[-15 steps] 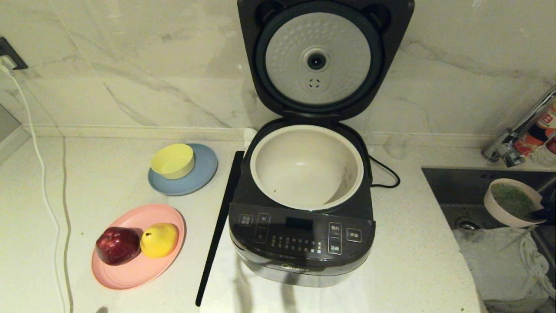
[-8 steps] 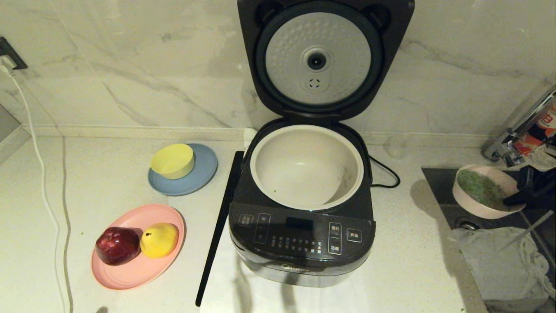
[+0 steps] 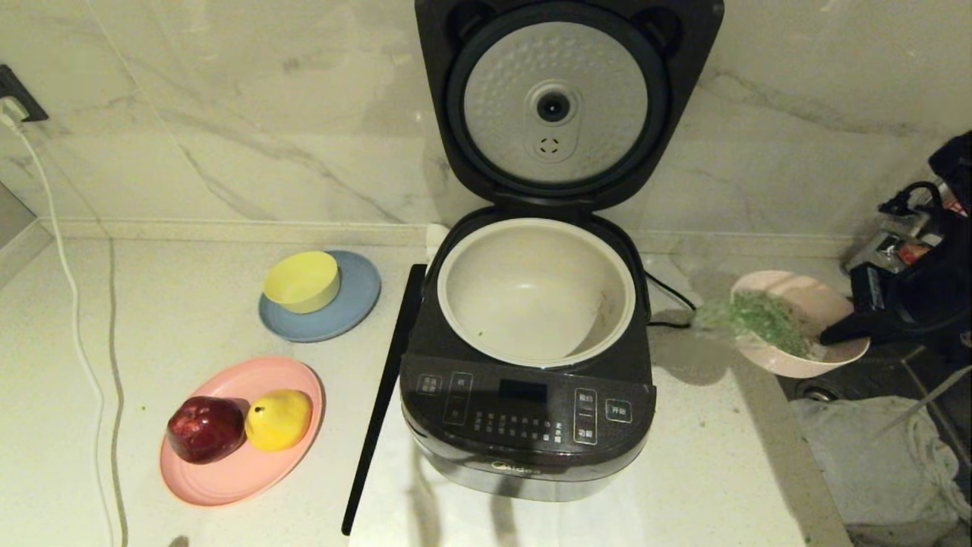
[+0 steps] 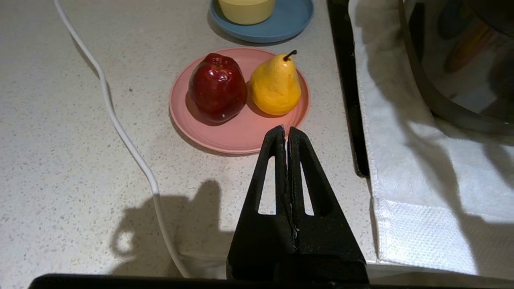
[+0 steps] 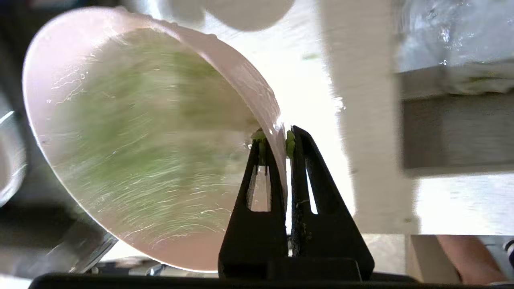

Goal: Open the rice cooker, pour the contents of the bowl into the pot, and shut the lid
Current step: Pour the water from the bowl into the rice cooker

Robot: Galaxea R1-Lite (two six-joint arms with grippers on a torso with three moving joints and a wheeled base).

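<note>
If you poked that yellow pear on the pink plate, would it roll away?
Probably it would wobble or tip rather than roll far: the pear stands upright on its wide base. Its skin looks glossy, so it may be slippery. The red apple beside it and the pink plate with its raised rim would likely stop it.

We see our left tool (image 4: 286, 132) as two matte black, wedge-shaped fingers, each pierced by a narrow triangular slot, rising from one black block. Our right tool (image 5: 281, 138) has the same form; its arm (image 3: 934, 296) is black, with looped black cable.
</note>
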